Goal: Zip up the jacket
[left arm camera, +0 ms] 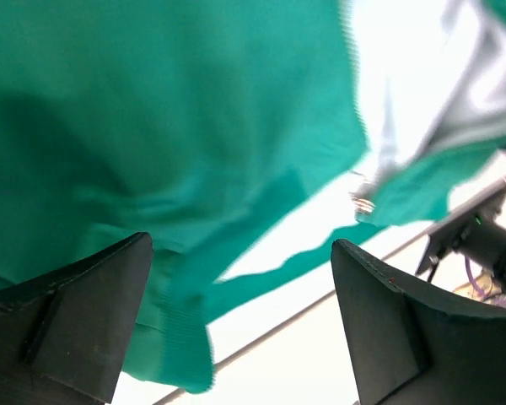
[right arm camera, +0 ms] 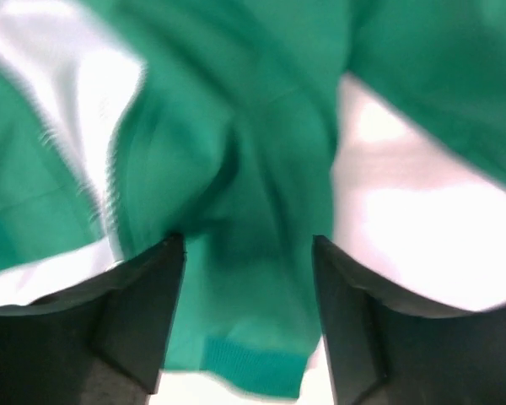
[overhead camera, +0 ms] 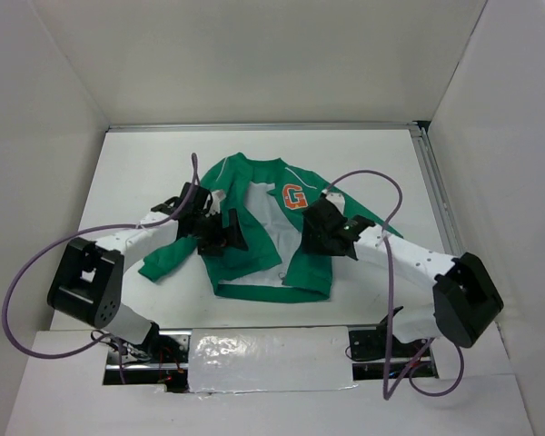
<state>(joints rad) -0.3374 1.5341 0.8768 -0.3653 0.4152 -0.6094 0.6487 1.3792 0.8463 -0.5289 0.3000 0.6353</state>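
The green jacket (overhead camera: 302, 259) lies on the white table with its front open, white lining showing down the middle and the orange "G" patch (overhead camera: 294, 196) on its right panel. My left gripper (overhead camera: 225, 233) is open over the jacket's left front panel; the left wrist view shows green fabric (left arm camera: 152, 118) ahead of the spread fingers and a small metal zipper piece (left arm camera: 362, 201) at the panel edge. My right gripper (overhead camera: 316, 238) is open over the right front panel; the right wrist view shows the green panel and its ribbed hem (right arm camera: 253, 367) between the fingers.
White walls enclose the table on three sides. A metal rail (overhead camera: 436, 191) runs along the right edge of the table. Purple cables loop from both arms, one (overhead camera: 381, 182) over the jacket's right sleeve. The left sleeve (overhead camera: 163, 259) lies out toward the left arm.
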